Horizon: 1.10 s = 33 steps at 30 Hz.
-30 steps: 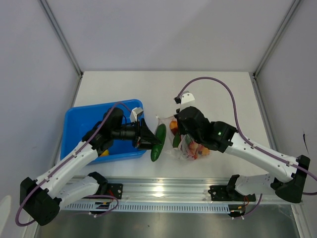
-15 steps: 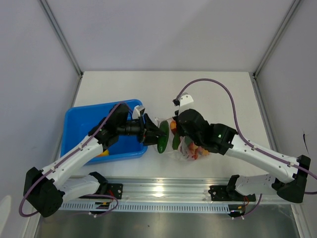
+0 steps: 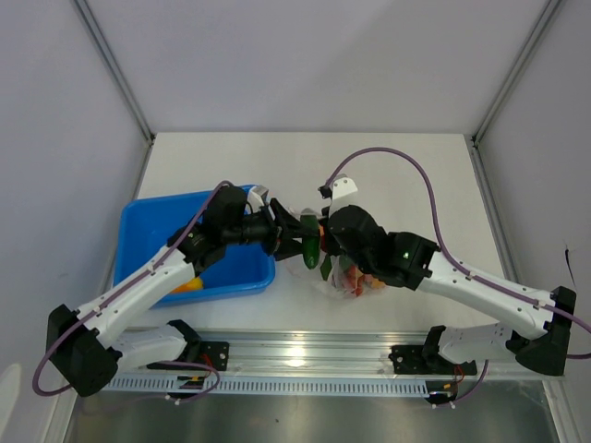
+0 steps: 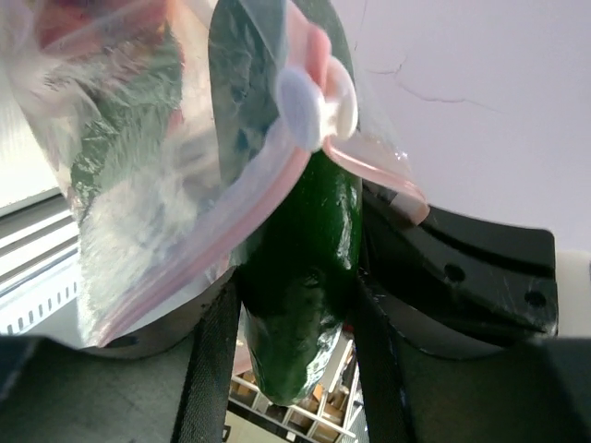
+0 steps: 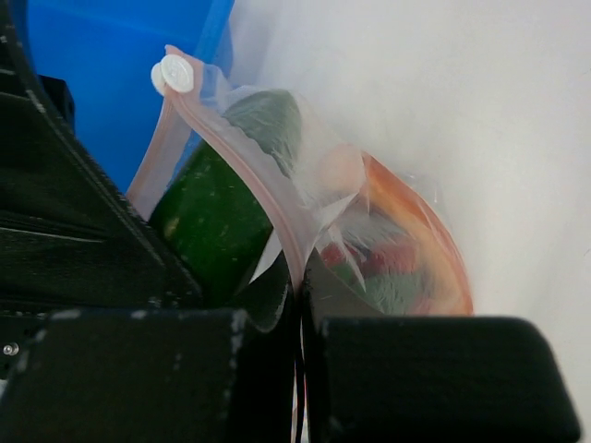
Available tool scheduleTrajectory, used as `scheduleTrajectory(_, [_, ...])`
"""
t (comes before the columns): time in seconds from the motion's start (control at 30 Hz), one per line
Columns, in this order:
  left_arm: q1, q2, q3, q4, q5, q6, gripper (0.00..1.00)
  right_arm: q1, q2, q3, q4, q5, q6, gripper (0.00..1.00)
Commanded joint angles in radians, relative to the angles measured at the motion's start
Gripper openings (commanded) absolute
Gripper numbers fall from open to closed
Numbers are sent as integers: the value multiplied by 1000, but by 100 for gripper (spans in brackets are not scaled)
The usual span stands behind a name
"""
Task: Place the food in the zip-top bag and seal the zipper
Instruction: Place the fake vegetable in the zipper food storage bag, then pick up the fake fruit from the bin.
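Green piece (image 4: 305, 268) — farther into zip-top bag (image 4: 138, 185)

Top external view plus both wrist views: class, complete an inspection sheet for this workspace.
Surface: white tabletop.
Job's things: dark green toy vegetable partway into the open clear plastic zip-top bag; pinkish-red zipper strip unsealed; red and orange foods inside.
Clutter: blue plastic tray holding an orange piece.
Grippers: left gripper, fingers clamping the vegetable; right gripper, fingers pinching the zipper strip.
Cables: purple cable along each arm.
Surroundings: grey wall panels, metal rail.
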Motion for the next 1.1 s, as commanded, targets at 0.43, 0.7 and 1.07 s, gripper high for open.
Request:
scheduleTrajectory(0.43, [-47,20,162,-123,-31,112,95,1,-51,51,26,31,44,0])
scheduleTrajectory(0.7, [-48,-100,125,-135,-37,230,93,-96,-54,90,-43,-39,107,0])
scheduleTrajectory(1.07, [-40,-250,330,-574,-335,721,100,-234,4,214,-181,-168,122,0])
